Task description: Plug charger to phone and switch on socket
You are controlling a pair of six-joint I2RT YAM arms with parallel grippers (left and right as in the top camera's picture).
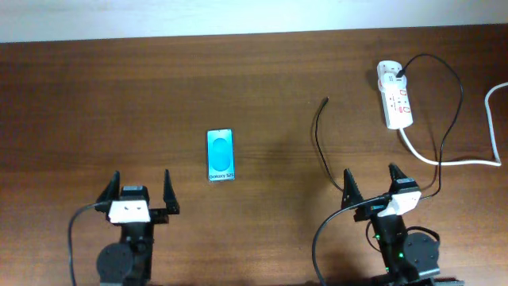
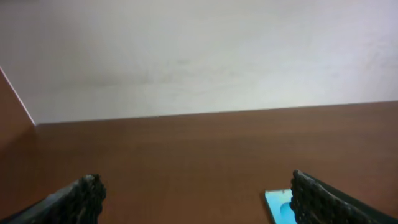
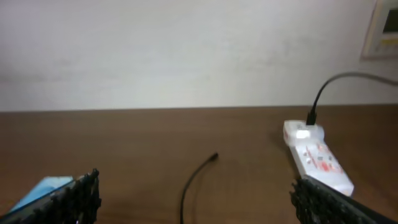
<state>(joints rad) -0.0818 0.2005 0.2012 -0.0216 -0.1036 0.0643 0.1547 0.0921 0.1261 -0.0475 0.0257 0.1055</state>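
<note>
**Overhead and wrist views, both arms moving.** The left claw (image 1: 141, 179) and the right claw (image 1: 371, 173) are both standing spread wide with nothing between their fingers, hovering at the near edge of the tabletop (image 1: 262, 71). The phone (image 1: 221, 156) is lying flat, screen up, ahead of the left claw and a little to its right. The socket (image 1: 397, 97) is lying at the far right, its white cord (image 1: 456, 162) trailing off rightward. The charger (image 1: 316, 135) is sitting with its plug (image 1: 402, 74) in the socket's far end. Its cable is looping out to the right and back past the right claw, and the connector tip (image 1: 326, 100) is lying free, well apart from the phone.

Judging by its thinness and slack curves, the cable is likely behaving as a light, limp thing that offers no stiffness beyond the grip. The hold is therefore best taken just behind the connector tip. The phone is looking smooth and liable to slide when pushed, so the left claw is probably needed to brace it by its long edges.
</note>
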